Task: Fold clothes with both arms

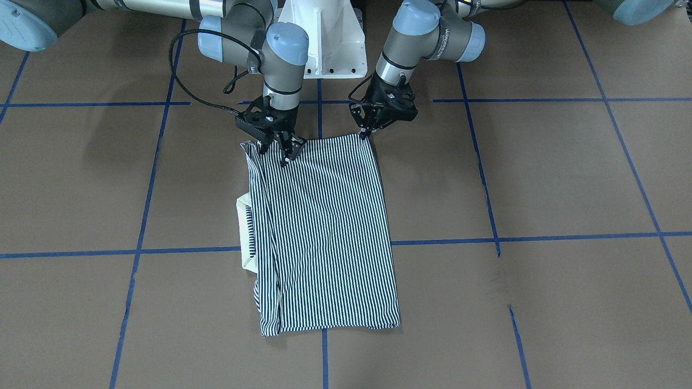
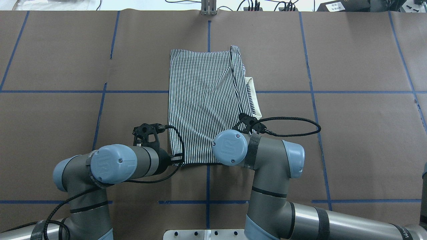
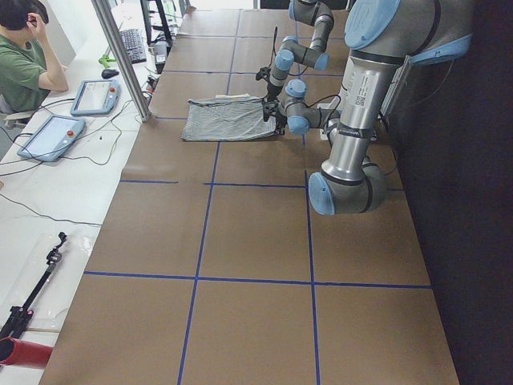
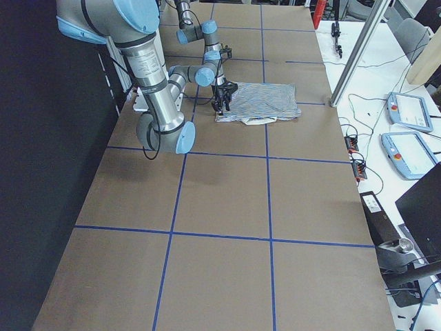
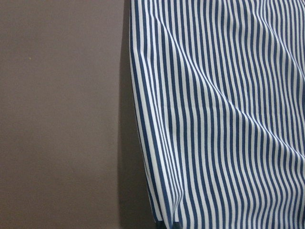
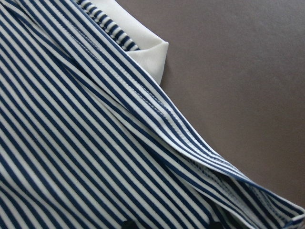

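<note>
The clothes are one striped polo shirt (image 1: 324,227) (image 2: 203,100), folded into a tall rectangle in the middle of the table. Its cream collar (image 1: 244,237) (image 2: 253,96) sticks out on the robot's right side. Both grippers are at the shirt's edge nearest the robot. My left gripper (image 1: 365,132) is pinched shut on that edge's corner, and the left wrist view shows the striped cloth (image 5: 224,119) lifted and drawn in. My right gripper (image 1: 277,151) stands over the other end of the edge with its fingers apart on the cloth (image 6: 86,143). In the overhead view the right arm hides the right gripper's fingers.
The brown table carries a grid of blue tape lines (image 1: 319,248). The white pedestal base (image 1: 324,43) stands just behind the shirt. A person (image 3: 24,64) sits at a side desk with teach pendants (image 3: 52,136) (image 4: 406,148) and cables.
</note>
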Robot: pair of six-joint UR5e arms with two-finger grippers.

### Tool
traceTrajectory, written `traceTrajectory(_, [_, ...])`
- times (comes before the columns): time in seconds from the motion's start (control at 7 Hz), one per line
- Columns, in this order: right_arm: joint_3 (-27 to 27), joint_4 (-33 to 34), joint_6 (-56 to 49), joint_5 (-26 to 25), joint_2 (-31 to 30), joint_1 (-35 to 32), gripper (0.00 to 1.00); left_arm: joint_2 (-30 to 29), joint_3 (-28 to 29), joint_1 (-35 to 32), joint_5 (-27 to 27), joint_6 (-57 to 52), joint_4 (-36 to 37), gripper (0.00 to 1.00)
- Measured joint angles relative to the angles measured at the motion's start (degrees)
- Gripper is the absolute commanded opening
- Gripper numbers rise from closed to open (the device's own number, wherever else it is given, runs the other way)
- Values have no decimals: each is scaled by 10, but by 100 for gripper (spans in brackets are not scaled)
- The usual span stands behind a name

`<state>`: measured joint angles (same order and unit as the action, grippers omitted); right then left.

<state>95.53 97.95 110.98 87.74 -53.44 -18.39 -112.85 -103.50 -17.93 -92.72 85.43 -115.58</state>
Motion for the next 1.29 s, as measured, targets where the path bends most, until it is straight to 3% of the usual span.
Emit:
traceTrajectory(0.86, [8, 2, -20, 2, 10, -2, 0, -1, -9, -1, -2, 0, 1, 0])
traceTrajectory(1.29, [89, 25, -20, 2, 4, -4, 0, 0, -119, -4, -21, -2, 102, 0])
